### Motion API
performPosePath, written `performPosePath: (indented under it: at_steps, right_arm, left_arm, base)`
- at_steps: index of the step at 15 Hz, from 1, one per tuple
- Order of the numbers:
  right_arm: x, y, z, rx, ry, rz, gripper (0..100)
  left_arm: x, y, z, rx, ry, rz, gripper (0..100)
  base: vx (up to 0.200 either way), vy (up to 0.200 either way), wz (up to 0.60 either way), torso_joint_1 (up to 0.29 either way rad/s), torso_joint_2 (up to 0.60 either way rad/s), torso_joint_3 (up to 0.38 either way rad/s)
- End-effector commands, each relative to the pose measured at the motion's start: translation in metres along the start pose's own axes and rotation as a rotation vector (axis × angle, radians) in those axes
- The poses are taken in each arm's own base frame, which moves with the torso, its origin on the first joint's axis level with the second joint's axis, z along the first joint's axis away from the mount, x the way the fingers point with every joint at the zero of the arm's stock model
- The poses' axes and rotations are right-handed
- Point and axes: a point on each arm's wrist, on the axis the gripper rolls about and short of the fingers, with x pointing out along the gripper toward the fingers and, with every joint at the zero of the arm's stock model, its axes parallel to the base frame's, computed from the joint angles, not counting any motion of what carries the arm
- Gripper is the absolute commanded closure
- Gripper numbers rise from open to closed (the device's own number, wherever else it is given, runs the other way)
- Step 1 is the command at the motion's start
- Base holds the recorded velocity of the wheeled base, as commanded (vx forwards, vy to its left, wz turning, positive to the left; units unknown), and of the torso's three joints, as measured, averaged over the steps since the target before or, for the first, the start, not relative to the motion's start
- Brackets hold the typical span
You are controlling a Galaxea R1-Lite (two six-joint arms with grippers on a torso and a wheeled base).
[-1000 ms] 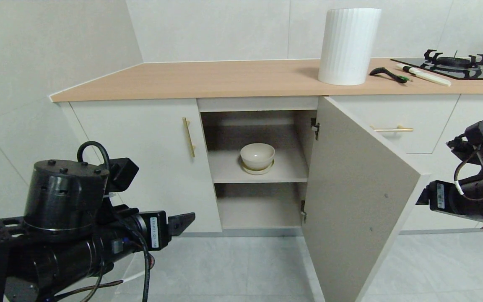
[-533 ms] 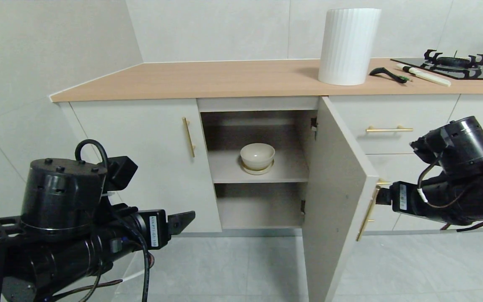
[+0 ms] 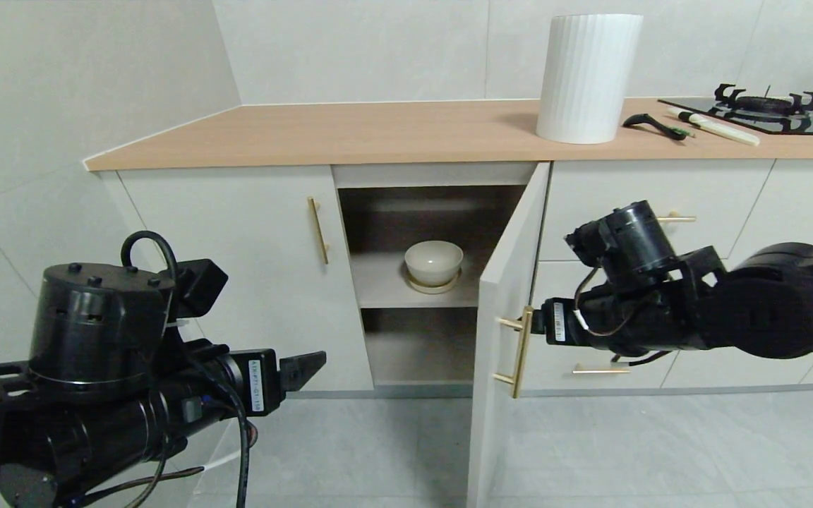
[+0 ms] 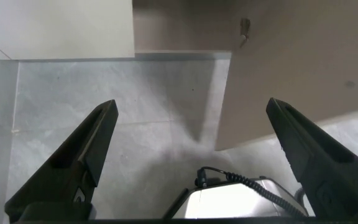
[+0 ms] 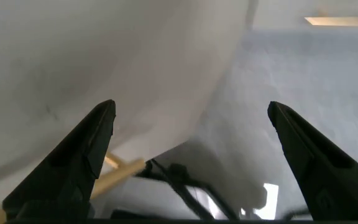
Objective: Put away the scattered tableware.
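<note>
The bowl (image 3: 433, 261) sits on a small plate (image 3: 432, 287) on the middle shelf (image 3: 378, 282) of the cabinet; the head view gives me this. The cabinet door (image 3: 509, 282) stands half open beside it. My right gripper (image 3: 535, 330) is at the door's outer face, just beside the gold handle (image 3: 519, 351). The right wrist view tells more: my fingers (image 5: 79, 162) are wide apart, holding nothing. My left gripper (image 4: 192, 104) hangs low over the floor (image 4: 135, 112), its fingers also spread.
</note>
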Motion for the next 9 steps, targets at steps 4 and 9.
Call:
performPosePath:
  at_steps: [4,9]
  right_arm:
    - [0.052,0.022,0.003,-0.049,0.030,0.023,0]
    - [0.071,0.025,0.000,-0.051,0.019,0.028,0]
  left_arm:
    - [-0.001,0.000,0.001,-0.001,-0.010,0.007,0]
    - [0.000,0.000,0.000,0.000,-0.005,0.009,0]
  base:
    - [0.000,0.000,0.00,0.000,0.00,0.000]
    - [0.000,0.000,0.00,0.000,0.00,0.000]
